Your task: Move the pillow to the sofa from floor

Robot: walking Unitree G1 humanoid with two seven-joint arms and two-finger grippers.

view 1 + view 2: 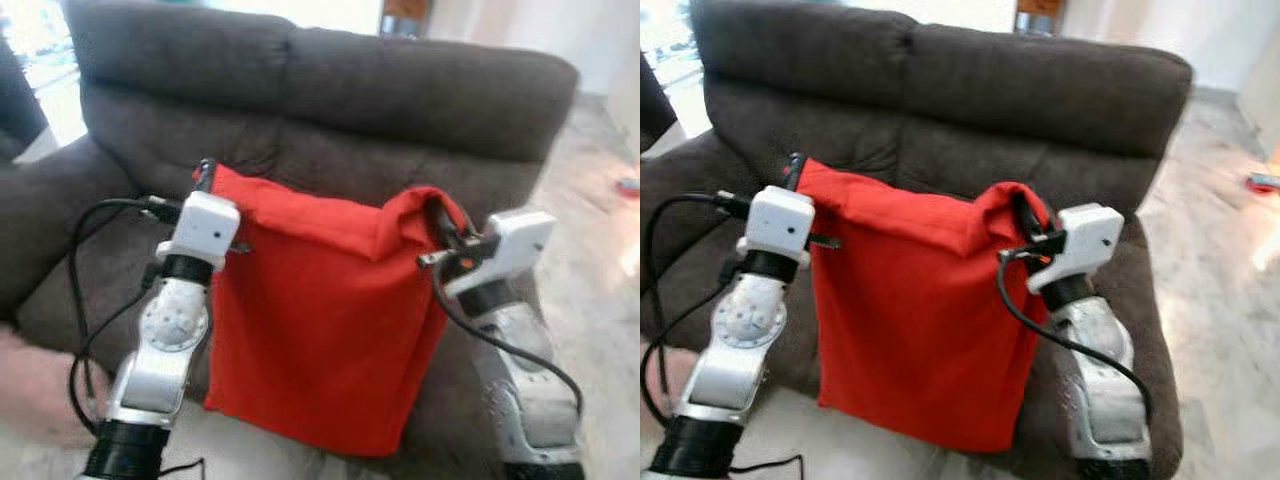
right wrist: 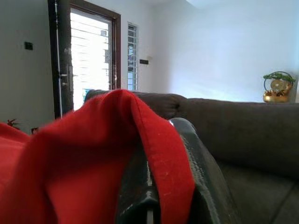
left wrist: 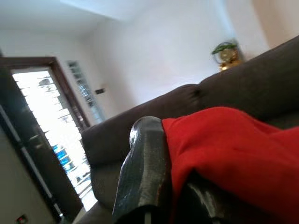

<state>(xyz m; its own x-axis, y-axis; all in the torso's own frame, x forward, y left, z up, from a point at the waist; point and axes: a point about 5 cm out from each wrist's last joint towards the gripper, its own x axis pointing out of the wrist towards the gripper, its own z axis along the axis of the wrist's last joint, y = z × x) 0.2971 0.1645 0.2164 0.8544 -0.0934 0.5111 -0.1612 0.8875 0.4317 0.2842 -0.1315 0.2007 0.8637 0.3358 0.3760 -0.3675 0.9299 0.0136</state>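
A: What is nearest to the camera?

B: The two silver arms. The left claw point(image 1: 204, 176) is at about 10 o'clock in the head view, and the right claw point(image 1: 441, 218) is at about 2 o'clock. Each one is clenched on an upper corner of the flat red fabric pillow point(image 1: 320, 320).

A: Can you really see the grip?

B: Yes. In the left wrist view a black finger point(image 3: 142, 168) lies against the red cloth, and in the right wrist view the cloth is folded over and pinched between the two fingers point(image 2: 201, 172).

A: Where is the pillow now?

B: It hangs in the air between the claws, in front of the seat of the dark grey-brown upholstered sofa point(image 1: 330, 90). Its top edge sags in the middle. Its lower edge is at about 6 o'clock, and I cannot tell whether it touches the seat front.

A: And behind it?

B: The backrest of the sofa at 12 o'clock, and the pale marble floor point(image 1: 600, 250) at 3 o'clock.

A: What could go wrong?

B: I think the grips are thin, only on the corners. If one corner slips, the pillow will swing and may fall down. Also, if the claws let go too soon, before it is over the seat, it may slide off the front edge to the floor.
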